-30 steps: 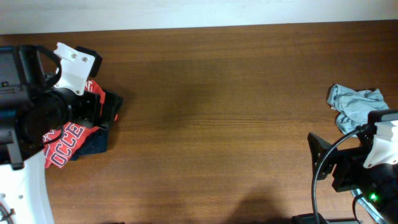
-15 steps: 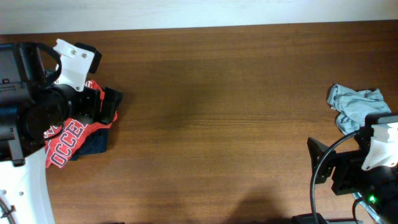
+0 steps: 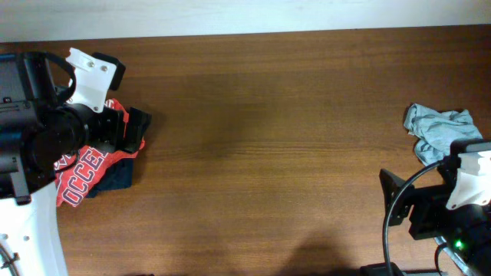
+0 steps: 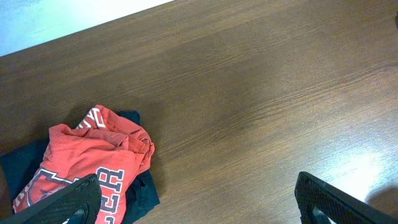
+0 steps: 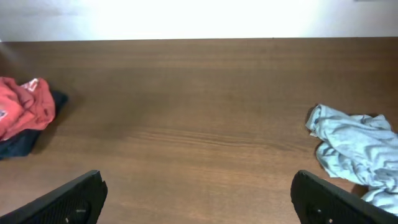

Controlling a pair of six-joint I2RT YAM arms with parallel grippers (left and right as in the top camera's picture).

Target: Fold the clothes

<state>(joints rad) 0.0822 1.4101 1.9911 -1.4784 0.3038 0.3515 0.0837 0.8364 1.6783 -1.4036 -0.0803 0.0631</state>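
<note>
A crumpled orange-red T-shirt [image 3: 79, 173] with white lettering lies on a dark navy one [image 3: 116, 175] at the table's left. In the left wrist view the orange-red shirt [image 4: 93, 160] sits lower left, over the navy cloth [image 4: 145, 190]. My left gripper [image 3: 132, 131] hovers open high above the table, holding nothing [image 4: 199, 208]. A pale grey-blue T-shirt [image 3: 437, 131] lies bunched at the far right; it is also at the right of the right wrist view [image 5: 354, 144]. My right gripper [image 3: 399, 201] stands open and empty near the front right [image 5: 199, 200].
The brown wooden table [image 3: 276, 138] stretches bare between the two heaps. Its far edge meets a white wall [image 3: 245, 15]. Black cables [image 3: 395, 230] loop beside the right arm at the front right.
The left arm has stayed almost still over the pile. The right arm has dipped a little toward the front edge. The clothes have not moved.
</note>
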